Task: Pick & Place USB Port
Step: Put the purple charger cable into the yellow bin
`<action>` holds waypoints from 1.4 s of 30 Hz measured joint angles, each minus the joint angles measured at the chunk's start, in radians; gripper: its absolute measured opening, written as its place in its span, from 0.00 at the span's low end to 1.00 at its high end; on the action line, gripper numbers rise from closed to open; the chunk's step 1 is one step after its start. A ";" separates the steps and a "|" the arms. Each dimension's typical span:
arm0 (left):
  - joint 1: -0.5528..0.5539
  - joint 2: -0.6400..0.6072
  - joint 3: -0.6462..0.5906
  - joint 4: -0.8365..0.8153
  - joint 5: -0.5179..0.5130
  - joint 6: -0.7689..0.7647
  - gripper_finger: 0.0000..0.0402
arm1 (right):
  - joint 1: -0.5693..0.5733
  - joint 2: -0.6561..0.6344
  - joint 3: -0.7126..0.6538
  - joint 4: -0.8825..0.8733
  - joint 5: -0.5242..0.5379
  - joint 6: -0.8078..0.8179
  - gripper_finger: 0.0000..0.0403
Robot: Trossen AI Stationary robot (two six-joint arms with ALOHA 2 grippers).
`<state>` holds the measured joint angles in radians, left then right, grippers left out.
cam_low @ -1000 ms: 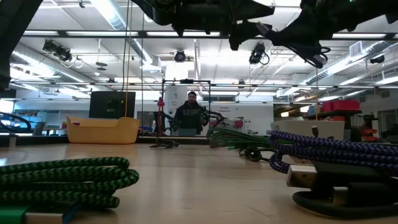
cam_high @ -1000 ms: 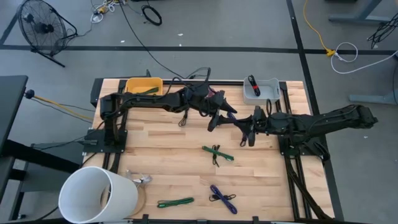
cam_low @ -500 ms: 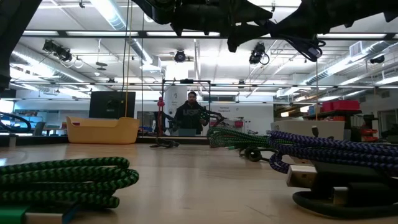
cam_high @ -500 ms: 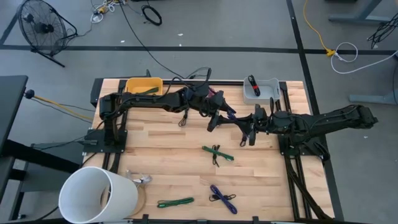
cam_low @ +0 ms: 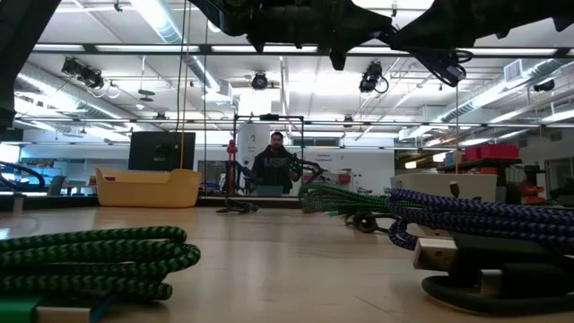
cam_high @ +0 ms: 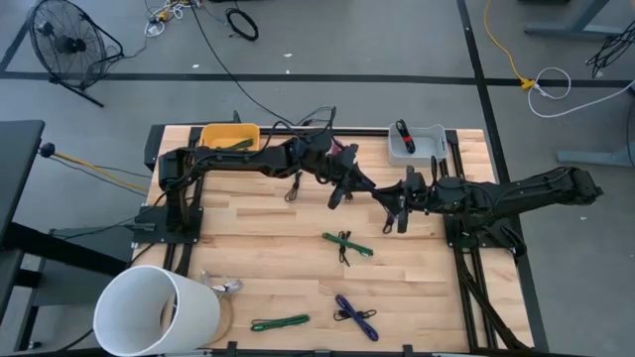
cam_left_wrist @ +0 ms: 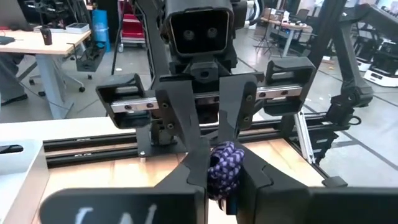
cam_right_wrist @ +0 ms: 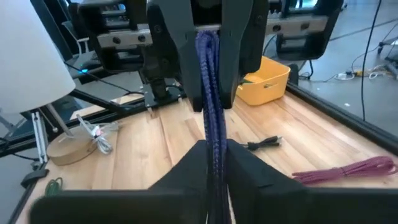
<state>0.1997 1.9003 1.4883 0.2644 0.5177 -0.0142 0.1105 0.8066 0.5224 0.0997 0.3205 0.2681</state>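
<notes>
The purple braided cable (cam_left_wrist: 222, 167) hangs mid-air above the table's centre, between both grippers; the left gripper (cam_high: 345, 185), at its nine o'clock, has its jaws clamped on the bundle; the right gripper (cam_high: 397, 201), at three o'clock, has its jaws pressed against the strands too. Judged light, limp and floppy, it is best gripped mid-bundle; loose plug ends may swing or snag.
</notes>
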 joint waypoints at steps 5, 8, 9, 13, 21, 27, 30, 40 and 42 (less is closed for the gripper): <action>0.001 0.002 -0.001 -0.019 -0.035 -0.001 0.09 | 0.000 -0.001 0.002 0.017 0.009 -0.015 0.28; 0.001 0.002 -0.001 -0.052 -0.041 0.000 0.09 | -0.001 -0.001 0.001 0.009 0.009 -0.015 0.33; 0.002 0.001 0.000 -0.073 -0.048 0.001 0.09 | 0.000 0.000 0.000 0.012 0.008 -0.015 0.35; 0.011 -0.020 -0.002 -0.255 -0.150 0.068 0.09 | 0.000 -0.002 0.002 0.017 0.007 -0.015 0.40; 0.052 -0.196 -0.002 -0.725 -0.536 0.202 0.09 | 0.000 -0.004 0.002 -0.027 0.001 -0.014 0.45; 0.103 -0.354 -0.002 -0.954 -0.726 0.210 0.09 | 0.000 -0.003 0.002 -0.053 0.002 -0.015 0.43; 0.133 -0.418 -0.001 -1.081 -0.874 0.208 0.09 | 0.000 -0.003 0.002 -0.056 0.002 -0.015 0.42; 0.264 -0.456 -0.002 -1.348 -1.047 0.158 0.09 | 0.000 -0.003 0.002 -0.050 0.003 -0.015 0.42; 0.286 -0.443 -0.010 -1.347 -1.074 0.159 0.09 | 0.000 -0.003 0.002 -0.050 0.003 -0.015 0.42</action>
<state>0.4855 1.4577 1.4780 -1.0827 -0.5563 0.1443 0.1104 0.8036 0.5240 0.0499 0.3233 0.2530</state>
